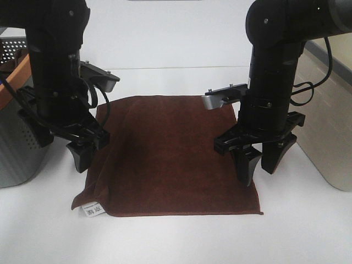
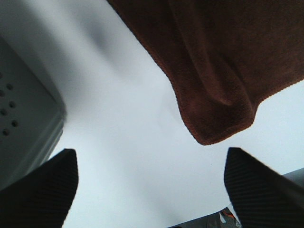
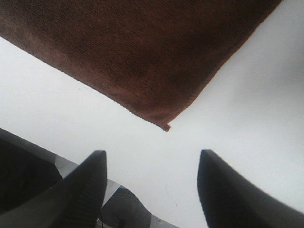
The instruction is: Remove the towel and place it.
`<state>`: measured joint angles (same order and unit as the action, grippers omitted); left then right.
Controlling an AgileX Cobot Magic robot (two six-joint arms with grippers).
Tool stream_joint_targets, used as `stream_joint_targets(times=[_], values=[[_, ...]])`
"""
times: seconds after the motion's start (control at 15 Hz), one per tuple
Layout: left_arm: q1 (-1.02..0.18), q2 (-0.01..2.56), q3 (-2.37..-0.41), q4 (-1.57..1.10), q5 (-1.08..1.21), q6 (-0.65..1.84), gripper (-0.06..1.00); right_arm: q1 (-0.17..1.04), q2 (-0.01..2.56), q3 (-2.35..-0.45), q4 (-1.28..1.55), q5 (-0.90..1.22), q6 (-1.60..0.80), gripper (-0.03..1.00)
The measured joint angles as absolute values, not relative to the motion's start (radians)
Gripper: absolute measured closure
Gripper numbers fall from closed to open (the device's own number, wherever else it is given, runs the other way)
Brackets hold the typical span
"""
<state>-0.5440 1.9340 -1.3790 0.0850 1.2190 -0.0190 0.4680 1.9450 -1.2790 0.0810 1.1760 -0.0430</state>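
Dark brown square cloth towel (image 1: 168, 157) lies flat at centre frame on the white table (image 1: 181, 239).
The open left gripper (image 1: 82, 149) and part-open right gripper (image 1: 262, 157) hang empty over its 2 side edges.

The white table (image 1: 176, 242) carries everything here, its surface plain and matte. Spread flat across the middle lies the dark brown towel (image 1: 170, 159), roughly square, its far hem running towards the table's back edge and its near hem facing the front edge. A small white label (image 1: 92, 210) sits at the towel's near-left corner, resting on the tabletop. That left side bunches up a little into a soft fold; the right side lies smooth, ending in a crisp corner. At the table's left edge stands a grey perforated basket (image 1: 16, 154), just beside the towel. Along the right edge sits a beige container (image 1: 330, 137), apart from the cloth.
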Motion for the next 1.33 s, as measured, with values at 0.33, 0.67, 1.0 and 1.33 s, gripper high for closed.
stream_joint_targets(times=[0.33,0.67,1.0,1.33], values=[[-0.544,1.760,-1.528,0.132,1.217,-0.056,0.15,0.468,1.752,-1.279,0.081,1.177,-0.024,0.41],[-0.506,1.418,-1.544,0.233,1.217,-0.205,0.15,0.468,1.445,-1.247,0.077,1.205,0.000,0.41],[-0.504,0.991,-1.216,0.222,1.217,-0.280,0.15,0.468,1.023,-0.981,0.073,1.209,0.000,0.41],[-0.504,0.566,-0.736,0.131,1.119,-0.316,0.15,0.468,0.581,-0.665,0.058,1.186,0.000,0.41]])
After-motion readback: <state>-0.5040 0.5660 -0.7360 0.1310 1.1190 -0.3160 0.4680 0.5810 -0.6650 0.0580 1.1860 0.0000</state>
